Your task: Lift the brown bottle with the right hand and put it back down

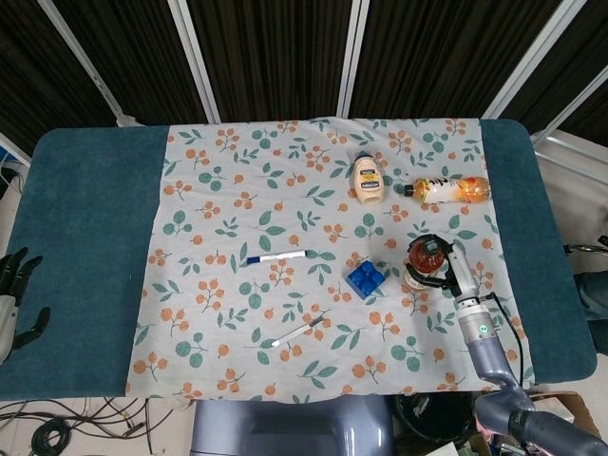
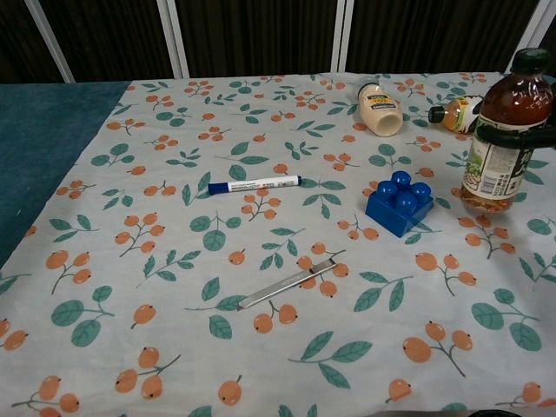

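Observation:
The brown bottle (image 1: pixel 428 255) (image 2: pixel 499 139) stands upright with a black cap and a white label, right of the blue block on the floral cloth. My right hand (image 1: pixel 444 276) holds it, its dark fingers (image 2: pixel 519 136) wrapped around the shoulder just above the label. The base sits at or just above the cloth; I cannot tell whether it touches. My left hand (image 1: pixel 13 291) lies at the far left edge beside the teal table, fingers apart and holding nothing.
A blue toy block (image 1: pixel 365 278) (image 2: pixel 399 202) sits close to the bottle's left. A mayonnaise bottle (image 1: pixel 369 179) and an orange drink bottle (image 1: pixel 447 188) lie at the back. A blue marker (image 1: pixel 276 256) and a silver pen (image 1: pixel 297 332) lie mid-cloth.

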Action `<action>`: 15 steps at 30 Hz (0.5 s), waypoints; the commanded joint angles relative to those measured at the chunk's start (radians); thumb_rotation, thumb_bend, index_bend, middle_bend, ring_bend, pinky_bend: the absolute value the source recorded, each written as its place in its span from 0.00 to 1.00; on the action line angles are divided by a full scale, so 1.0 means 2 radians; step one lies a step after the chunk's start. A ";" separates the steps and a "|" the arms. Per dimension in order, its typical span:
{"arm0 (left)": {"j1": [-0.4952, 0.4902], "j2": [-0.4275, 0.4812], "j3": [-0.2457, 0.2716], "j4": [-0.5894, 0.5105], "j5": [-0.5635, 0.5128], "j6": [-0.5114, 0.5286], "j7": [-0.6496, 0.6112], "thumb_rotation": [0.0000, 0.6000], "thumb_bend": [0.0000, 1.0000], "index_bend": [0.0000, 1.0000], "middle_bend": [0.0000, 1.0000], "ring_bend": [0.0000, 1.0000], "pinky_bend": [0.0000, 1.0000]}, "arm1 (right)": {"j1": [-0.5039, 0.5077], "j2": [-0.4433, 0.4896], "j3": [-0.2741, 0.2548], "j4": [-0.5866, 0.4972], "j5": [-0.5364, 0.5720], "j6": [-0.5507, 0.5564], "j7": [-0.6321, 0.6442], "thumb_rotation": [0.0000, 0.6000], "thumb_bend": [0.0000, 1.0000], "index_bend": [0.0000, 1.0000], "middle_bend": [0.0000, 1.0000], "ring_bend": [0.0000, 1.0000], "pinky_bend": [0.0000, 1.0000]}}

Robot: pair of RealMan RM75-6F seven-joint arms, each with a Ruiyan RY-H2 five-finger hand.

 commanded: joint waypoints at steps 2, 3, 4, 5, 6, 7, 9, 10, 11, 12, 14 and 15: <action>0.000 0.000 0.000 0.000 0.000 -0.001 0.000 1.00 0.39 0.12 0.01 0.01 0.09 | 0.003 -0.006 -0.007 0.011 -0.002 0.000 0.001 1.00 0.46 0.46 0.46 0.55 0.62; -0.001 0.000 0.000 0.000 0.000 -0.001 0.000 1.00 0.39 0.12 0.01 0.01 0.09 | 0.003 -0.007 -0.008 0.012 -0.002 0.000 0.003 1.00 0.46 0.46 0.46 0.54 0.62; -0.001 0.000 0.000 0.000 0.000 -0.001 0.000 1.00 0.39 0.12 0.01 0.01 0.09 | 0.002 -0.008 -0.009 0.014 -0.001 -0.001 0.006 1.00 0.45 0.46 0.45 0.54 0.61; -0.001 0.000 0.000 0.000 0.000 -0.001 0.001 1.00 0.39 0.12 0.01 0.01 0.08 | 0.002 -0.009 -0.010 0.016 -0.001 -0.001 0.008 1.00 0.44 0.46 0.45 0.54 0.61; -0.001 0.000 0.000 0.000 0.000 -0.001 0.001 1.00 0.39 0.12 0.01 0.01 0.08 | 0.002 -0.010 -0.013 0.018 -0.002 -0.002 0.013 1.00 0.41 0.46 0.44 0.53 0.60; -0.001 0.000 0.000 0.000 0.000 -0.001 0.001 1.00 0.39 0.12 0.01 0.01 0.08 | 0.002 -0.010 -0.014 0.020 -0.002 -0.003 0.016 1.00 0.38 0.45 0.43 0.52 0.59; -0.001 0.000 0.000 0.000 0.000 -0.001 0.002 1.00 0.39 0.12 0.01 0.01 0.08 | 0.002 -0.012 -0.018 0.024 -0.004 -0.006 0.021 1.00 0.34 0.44 0.41 0.50 0.56; -0.001 0.000 0.000 0.000 0.000 -0.001 0.002 1.00 0.39 0.12 0.01 0.01 0.09 | 0.003 -0.012 -0.020 0.025 -0.005 -0.007 0.026 1.00 0.32 0.43 0.40 0.49 0.55; -0.001 0.000 0.000 0.000 0.000 -0.001 0.002 1.00 0.39 0.12 0.01 0.01 0.09 | 0.003 -0.013 -0.021 0.026 -0.006 -0.007 0.030 1.00 0.31 0.41 0.39 0.48 0.53; -0.001 0.000 0.000 0.000 0.000 -0.001 0.002 1.00 0.39 0.12 0.01 0.01 0.09 | 0.003 -0.013 -0.022 0.025 -0.007 -0.007 0.035 1.00 0.30 0.39 0.36 0.46 0.50; -0.001 0.000 0.000 0.000 0.000 -0.001 0.003 1.00 0.39 0.12 0.01 0.01 0.10 | 0.004 -0.013 -0.024 0.026 -0.010 -0.006 0.041 1.00 0.27 0.34 0.32 0.41 0.44; -0.001 0.000 0.000 0.000 0.000 -0.001 0.003 1.00 0.39 0.12 0.01 0.01 0.10 | 0.004 -0.013 -0.027 0.026 -0.013 -0.007 0.044 1.00 0.25 0.29 0.28 0.37 0.39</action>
